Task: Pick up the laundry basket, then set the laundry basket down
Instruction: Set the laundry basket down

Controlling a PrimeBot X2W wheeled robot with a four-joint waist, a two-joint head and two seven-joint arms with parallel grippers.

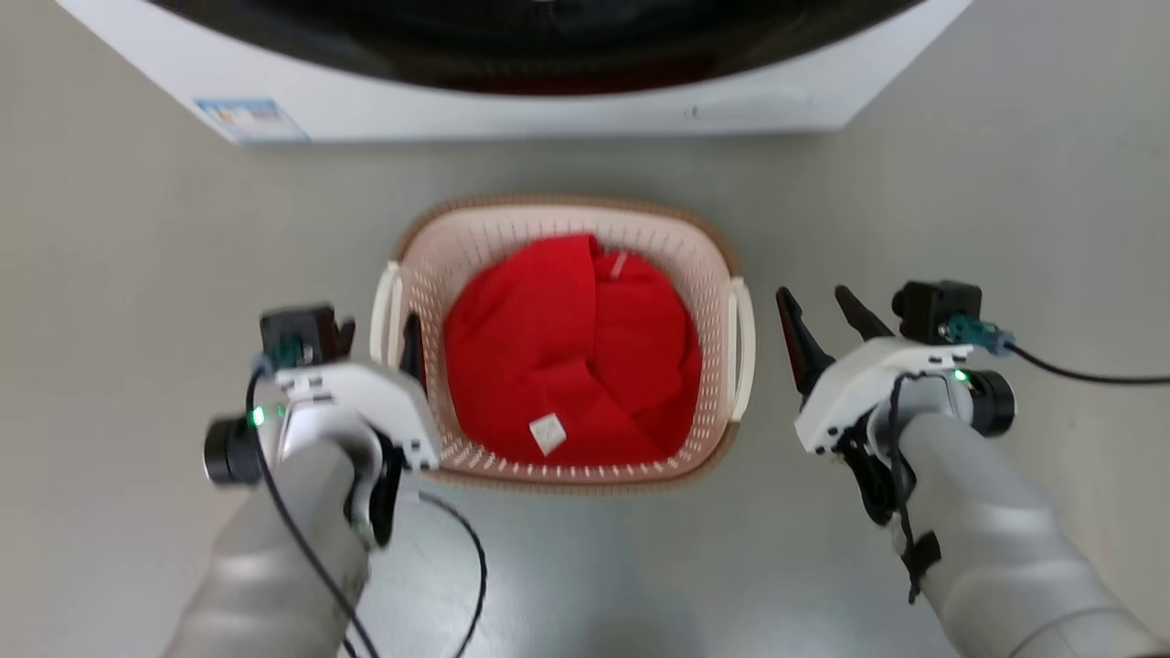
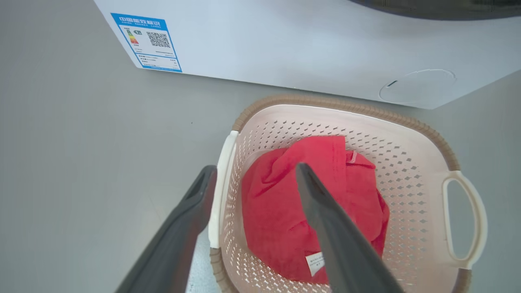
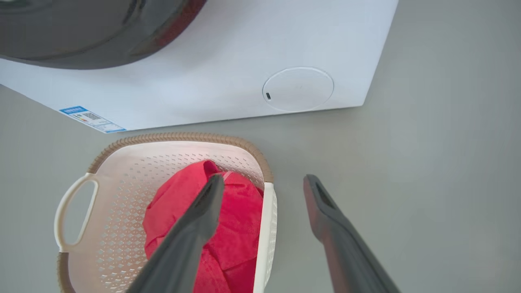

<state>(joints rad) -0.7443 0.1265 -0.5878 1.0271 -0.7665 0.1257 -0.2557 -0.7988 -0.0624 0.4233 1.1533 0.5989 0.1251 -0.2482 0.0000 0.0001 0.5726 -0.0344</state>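
**Plastic, cloth and gloss**

The rounded cream-pink laundry basket [image 1: 658, 247] looks like smooth moulded plastic with perforated walls. Its brown rim [image 2: 346, 106] has a ribbed, woven look. The crumpled red garment [image 1: 567, 356] is soft matt cloth. The white washing machine [image 1: 512, 105] shows a smooth panel and a glossy dark door [image 3: 81, 36]. The left gripper [image 2: 255, 169] has matt dark fingers [image 2: 342, 244]. The grey floor [image 1: 137, 274] is smooth.

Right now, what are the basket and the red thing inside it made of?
The laundry basket looks like moulded plastic: smooth cream-pink walls punched with neat rows of holes. Its brown rim seems plastic too, shaped to look woven. The red garment is soft matte cloth: it wrinkles and has a label.
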